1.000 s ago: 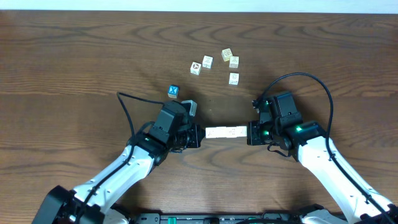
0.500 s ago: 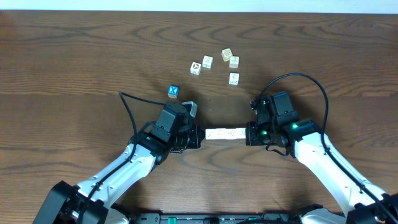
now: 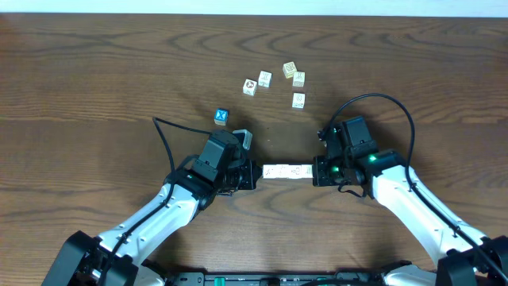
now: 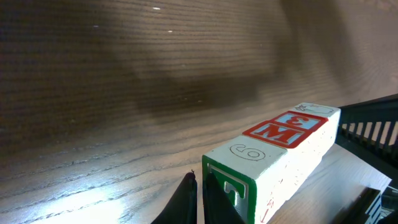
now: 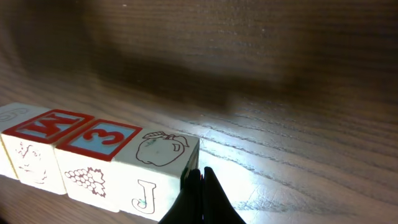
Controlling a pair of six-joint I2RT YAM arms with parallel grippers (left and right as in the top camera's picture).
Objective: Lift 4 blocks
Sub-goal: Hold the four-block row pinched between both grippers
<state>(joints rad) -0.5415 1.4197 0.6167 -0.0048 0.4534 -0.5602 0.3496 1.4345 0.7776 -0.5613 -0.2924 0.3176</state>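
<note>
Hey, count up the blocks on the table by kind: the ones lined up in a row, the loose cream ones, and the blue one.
Blocks in the row: 4
Loose cream blocks: 5
Blue-faced block: 1
Total: 10

- A robotics lab bench, I'd say: left arm (image 3: pixel 155 221) and right arm (image 3: pixel 417 208), white with black joints, share one dark wood-grain table (image 3: pixel 79 79).
- Loose black cables (image 3: pixel 389 97), green indicator lights (image 3: pixel 371 159) glowing.
</note>
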